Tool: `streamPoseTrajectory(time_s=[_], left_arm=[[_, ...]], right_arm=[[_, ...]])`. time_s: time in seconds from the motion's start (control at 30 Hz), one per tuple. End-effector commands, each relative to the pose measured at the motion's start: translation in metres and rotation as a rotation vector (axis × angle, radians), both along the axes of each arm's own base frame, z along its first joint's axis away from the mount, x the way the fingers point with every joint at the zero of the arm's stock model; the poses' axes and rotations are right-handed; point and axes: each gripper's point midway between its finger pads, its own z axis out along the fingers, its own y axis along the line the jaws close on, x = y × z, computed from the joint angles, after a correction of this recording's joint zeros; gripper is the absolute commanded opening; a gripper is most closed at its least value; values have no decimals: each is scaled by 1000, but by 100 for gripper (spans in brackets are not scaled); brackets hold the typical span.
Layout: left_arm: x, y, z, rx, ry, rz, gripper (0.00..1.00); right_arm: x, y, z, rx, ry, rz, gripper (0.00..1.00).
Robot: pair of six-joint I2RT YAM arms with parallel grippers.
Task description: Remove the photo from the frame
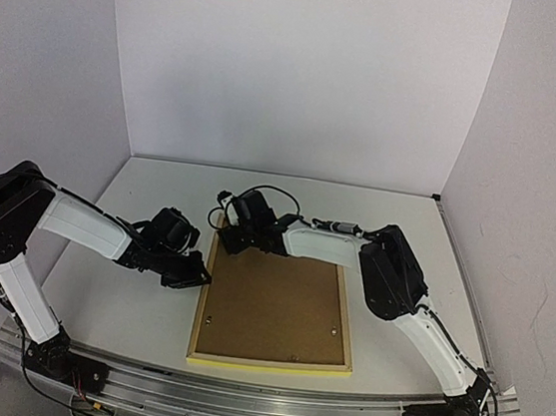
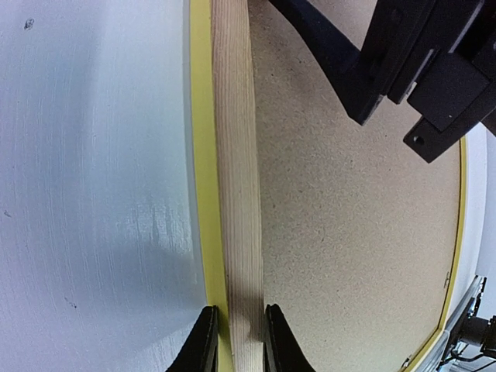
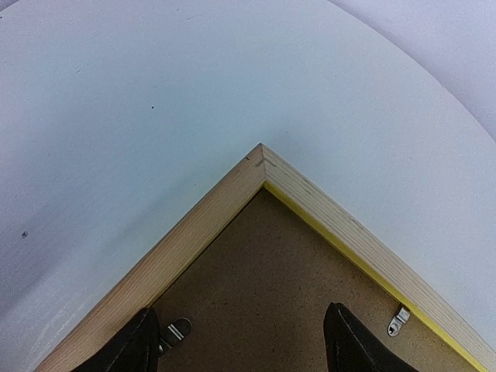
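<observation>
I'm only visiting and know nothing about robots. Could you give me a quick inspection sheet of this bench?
Surface: white table, a few faint specks.
Job's things: frame lies face down, with its brown backing up, held by metal tabs. The photo is not visible.
Clutter: nothing seen.
Grippers: left gripper straddles the frame's left rail; whether it grips is unclear. Right gripper is open over the far-left corner.
Cables: black cable loops at the right wrist.
Surroundings: white walls; metal rail along the near edge.
</observation>
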Motion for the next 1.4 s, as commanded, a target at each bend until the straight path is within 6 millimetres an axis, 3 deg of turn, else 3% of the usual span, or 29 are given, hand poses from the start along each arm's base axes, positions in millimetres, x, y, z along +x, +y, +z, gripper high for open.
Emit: streamPoseTrajectory(time_s=[0.0,0.23,0.37,0.5,0.67,0.77,0.87,0.93,0.97,1.03,1.1,1.2,1.3,1.37], left_arm=[[-58,1,-37,46,212,-122,0],[-53,2,-40,71,220,-94,0],[-50,4,-42,75,227,-52,0],[-43,1,-41,68,214,-32,0],[-34,-1,-41,81,206,-4,0],[-33,1,-42,82,206,17,0],[-30,2,-41,87,201,37,0],[-29,2,-39,86,198,43,0],[-28,2,-38,89,196,48,0],[-27,3,-37,90,194,57,0],[-26,2,-35,80,186,59,0],[-22,-5,-24,44,156,34,8],[-13,-9,-6,37,103,18,39],[-4,-14,14,22,44,6,69]], right_arm=[[14,-23,-19,-53,14,-105,69],[24,-37,-17,1,56,-213,70],[21,-29,-4,88,118,-177,70],[28,-20,44,165,74,-165,70],[22,-18,133,281,19,-133,73],[7,-36,173,325,23,-153,75],[-13,-72,191,324,34,-221,76],[-31,-108,185,300,54,-314,76],[-46,-131,164,266,89,-364,76],[-73,-173,156,270,126,-460,77],[-98,-213,134,245,184,-538,77],[-130,-255,111,237,316,-608,77],[-159,-264,88,254,466,-586,76],[-175,-266,67,221,552,-570,75]])
